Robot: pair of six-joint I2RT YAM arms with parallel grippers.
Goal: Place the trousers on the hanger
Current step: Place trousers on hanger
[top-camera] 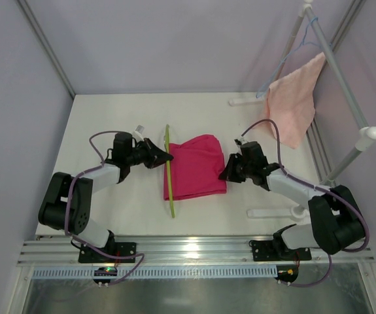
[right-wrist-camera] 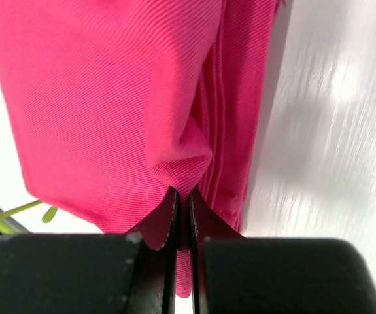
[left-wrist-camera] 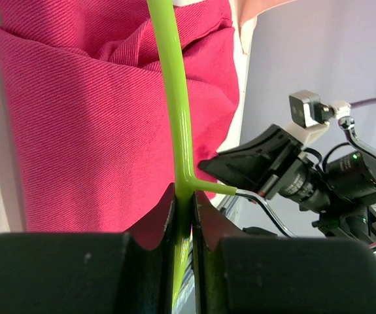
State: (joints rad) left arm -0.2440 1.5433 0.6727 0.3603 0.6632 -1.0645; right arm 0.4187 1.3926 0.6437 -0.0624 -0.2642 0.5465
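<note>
The magenta-pink trousers point(top-camera: 196, 167) lie folded in the middle of the table, bunched in the left wrist view point(left-wrist-camera: 89, 118) and the right wrist view point(right-wrist-camera: 109, 98). The lime-green hanger point(top-camera: 169, 171) runs along their left edge, its bar crossing the cloth point(left-wrist-camera: 174, 91). My left gripper point(top-camera: 167, 157) is shut on the hanger's bar near its bend point(left-wrist-camera: 184, 199). My right gripper point(top-camera: 223, 173) is shut on a pinched fold at the trousers' right edge point(right-wrist-camera: 182, 196). A sliver of the hanger point(right-wrist-camera: 17, 210) peeks from under the cloth.
A pale salmon towel point(top-camera: 297, 101) and a light-blue wire hanger point(top-camera: 286, 59) hang from a white rail point(top-camera: 344, 85) at the back right. The rail's white feet point(top-camera: 273, 212) rest on the table near my right arm. Grey walls enclose the table.
</note>
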